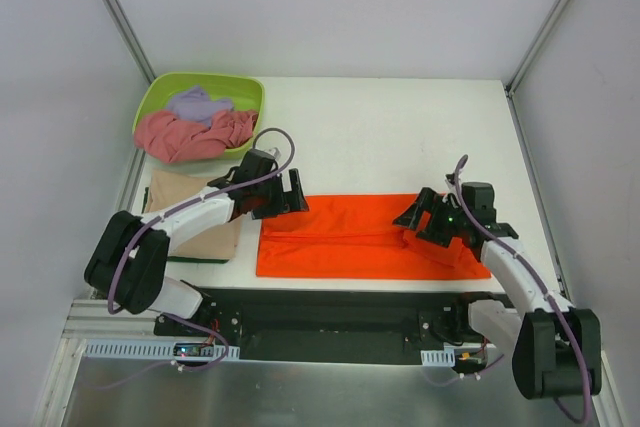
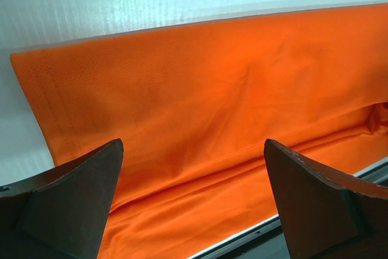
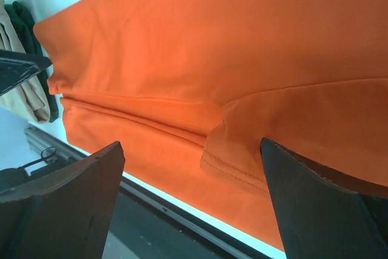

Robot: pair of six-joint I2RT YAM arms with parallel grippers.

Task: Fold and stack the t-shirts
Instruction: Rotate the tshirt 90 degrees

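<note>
1. Currently left jaws: wide apart, nothing btwn them. Wrist cam shows the bright orange cloth t-shirt [image 2: 212, 89] filling the view just ahead of the tips; can't tell if they touch it.
2. Right jaws: also spread and empty, hovering over the shirt's right end, where a hemmed sleeve flap [image 3: 236, 159] lies tucked onto the body.
3. Shirt lies flat on the white table [image 1: 400, 127] as a narrow band, long axis left-right, spanning btwn the two arms. Left arm [image 1: 190, 212] sits at its far-left corner, right arm [image 1: 510, 267] at its right end, so each arm is nearest its own end.
4. Judgement: next fold prob. goes across the long axis, one end over the other. Folded tan cloth t-shirt [image 1: 205, 237] lies just left of it, partly under the left arm, so carrying the right end leftward looks sensible.
5. Further out: lime-green plastic tub [image 1: 150, 107] at far-left back holds a crumpled dusty-pink t-shirt [image 1: 185, 137] w/ a pale lavender t-shirt [image 1: 197, 102] on top, neither folded yet.
</note>
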